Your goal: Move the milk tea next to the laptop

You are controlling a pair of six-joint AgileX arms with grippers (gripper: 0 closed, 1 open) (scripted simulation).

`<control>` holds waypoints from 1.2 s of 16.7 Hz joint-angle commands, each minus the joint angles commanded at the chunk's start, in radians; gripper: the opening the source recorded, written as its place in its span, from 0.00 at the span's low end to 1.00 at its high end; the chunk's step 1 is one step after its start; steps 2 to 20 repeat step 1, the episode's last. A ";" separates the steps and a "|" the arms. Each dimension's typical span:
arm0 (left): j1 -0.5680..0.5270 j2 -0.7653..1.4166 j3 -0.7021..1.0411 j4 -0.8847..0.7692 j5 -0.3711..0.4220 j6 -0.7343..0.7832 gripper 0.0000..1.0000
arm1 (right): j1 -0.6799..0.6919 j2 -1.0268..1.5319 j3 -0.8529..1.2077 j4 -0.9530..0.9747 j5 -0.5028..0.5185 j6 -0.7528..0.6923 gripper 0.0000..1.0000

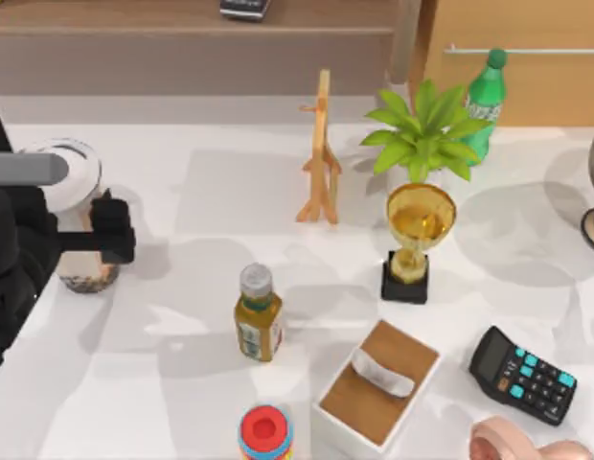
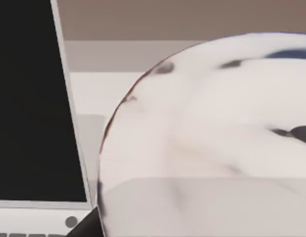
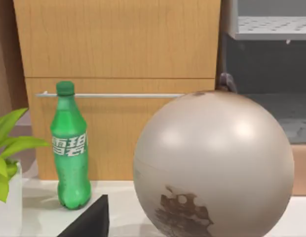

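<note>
Top view: the left gripper (image 1: 98, 240) is at the desk's left edge, its dark fingers (image 1: 113, 230) pinching the milk tea (image 1: 79, 216) at mid-height. The cup stands upright near that edge; whether its base rests on the desk (image 1: 182, 383) cannot be told. Left wrist view: the milk tea (image 2: 207, 138) sits close before the camera, with the laptop (image 2: 29, 98) just beside it, black screen upright and silver frame visible. Judged from this, the carrying is largely done: the cup is already beside the laptop, and what remains is to set it down if it is not yet resting, release it and withdraw. The right arm is parked at the desk's right edge, its wrist view facing a globe (image 3: 212, 163) and a green bottle (image 3: 71, 148); its finger state cannot be told.
</note>
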State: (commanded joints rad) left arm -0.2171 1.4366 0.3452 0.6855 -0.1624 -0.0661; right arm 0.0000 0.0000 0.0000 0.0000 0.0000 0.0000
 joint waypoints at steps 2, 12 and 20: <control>0.000 0.000 0.000 0.000 0.000 0.000 1.00 | 0.000 0.000 0.000 0.000 0.000 0.000 1.00; 0.000 0.000 0.000 0.000 0.000 0.000 1.00 | 0.000 0.000 0.000 0.000 0.000 0.000 1.00; 0.000 0.000 0.000 0.000 0.000 0.000 1.00 | 0.000 0.000 0.000 0.000 0.000 0.000 1.00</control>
